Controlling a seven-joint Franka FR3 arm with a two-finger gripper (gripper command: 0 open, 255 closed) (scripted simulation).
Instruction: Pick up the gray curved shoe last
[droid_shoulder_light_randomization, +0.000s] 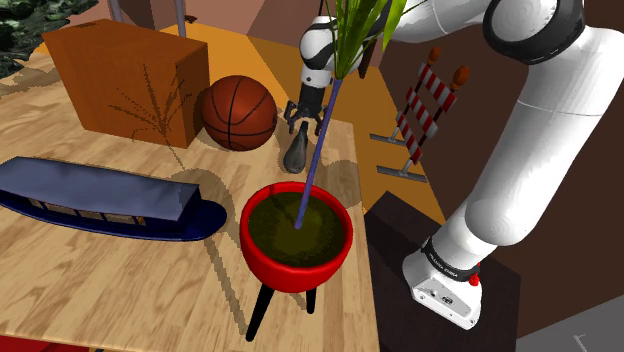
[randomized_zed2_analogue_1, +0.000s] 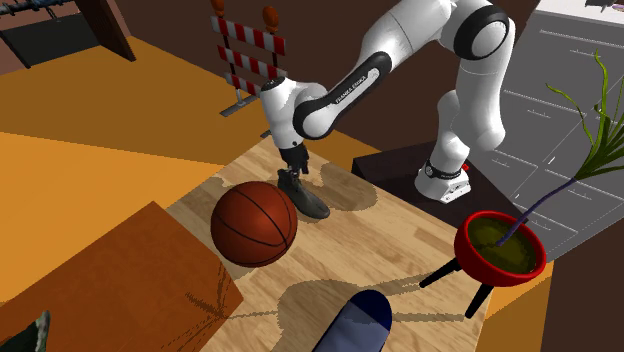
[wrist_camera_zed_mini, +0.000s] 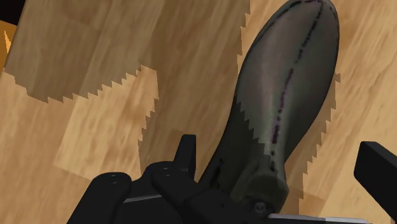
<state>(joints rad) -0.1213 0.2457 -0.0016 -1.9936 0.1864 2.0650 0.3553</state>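
As it lies, shoe last (wrist_camera_zed_mini: 280, 95) grey, curved, perhaps stitched

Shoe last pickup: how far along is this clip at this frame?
Done: the gripper hangs low over the dark gray shoe last, beside the basketball. In hand: its open fingers straddle the last's near end without touching it. Left: close, then lift; the last lies on the wooden table.

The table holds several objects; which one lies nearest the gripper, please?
The dark gray shoe last, directly under the open gripper; the basketball lies farther off.
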